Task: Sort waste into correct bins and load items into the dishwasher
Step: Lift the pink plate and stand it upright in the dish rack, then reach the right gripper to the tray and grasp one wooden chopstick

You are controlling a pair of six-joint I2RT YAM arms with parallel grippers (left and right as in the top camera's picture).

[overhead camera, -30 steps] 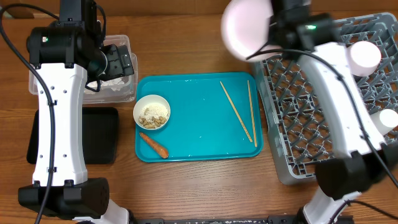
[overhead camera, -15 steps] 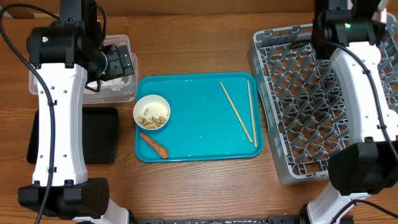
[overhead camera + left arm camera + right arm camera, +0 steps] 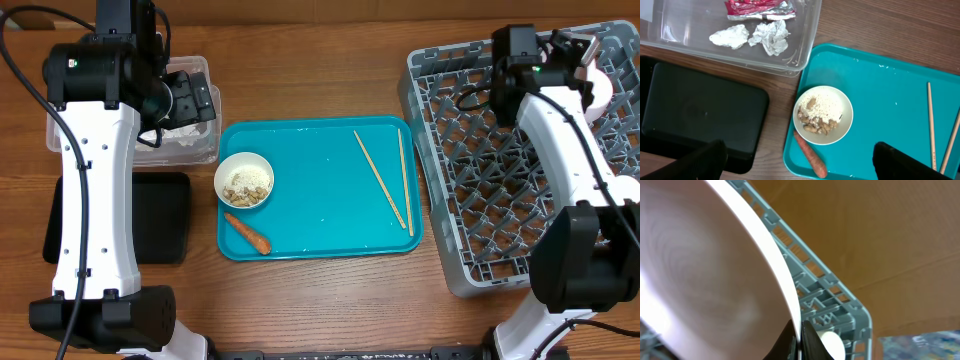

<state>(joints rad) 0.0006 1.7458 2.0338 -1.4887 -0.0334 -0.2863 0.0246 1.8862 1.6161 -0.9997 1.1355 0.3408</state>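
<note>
My right gripper is shut on the rim of the pale pink plate, which stands on edge over the back right of the grey dishwasher rack. My left gripper hangs open and empty above the tub's right end. Below it, the small white bowl holds beige food scraps, and the carrot lies beside it on the teal tray. Two chopsticks lie on the tray's right side. The clear tub holds the foil wrapper and crumpled paper.
The black tray sits on the table just in front of the clear tub. A white cup stands at the rack's right edge. The rack's raised wall is close behind the plate.
The right arm has carried the plate from above the rack's back left corner to its back right and turned it on edge. The left arm has stayed still.
</note>
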